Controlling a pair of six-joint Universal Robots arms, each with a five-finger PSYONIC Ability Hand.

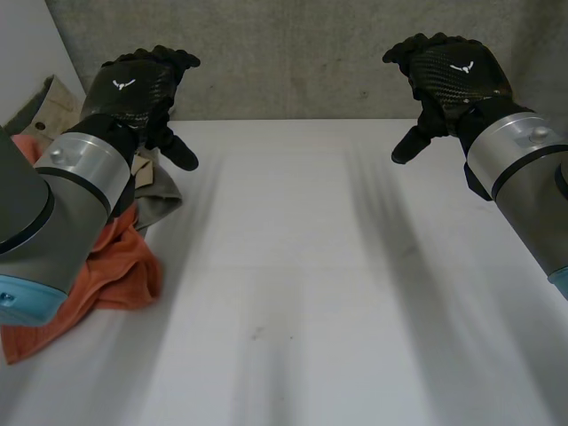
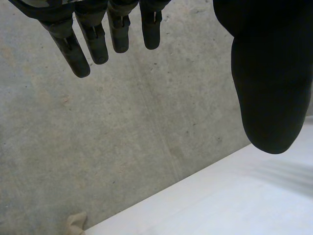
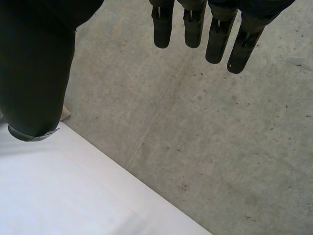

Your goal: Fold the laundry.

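1. An orange cloth [image 1: 120,266] lies crumpled at the left edge of the surface [image 1: 302,293], with a grey-green cloth [image 1: 161,197] touching its far side. Both are partly under the left arm
2. Together they run near-to-far along that edge. Bunched as they are, I cannot tell which way either one points
3. The left hand [image 1: 133,89] hangs above the pile's far end, its fingers [image 2: 80,54] straight, released and holding nothing
4. The step in hand is likely picking one cloth – pinch a single layer at the orange cloth's free edge, then drag it right onto the bare middle
5. The right hand [image 1: 453,75] hovers far right, well apart from the cloths, its fingers [image 3: 217,46] loose and empty – it is best brought in to spread the cloth flat
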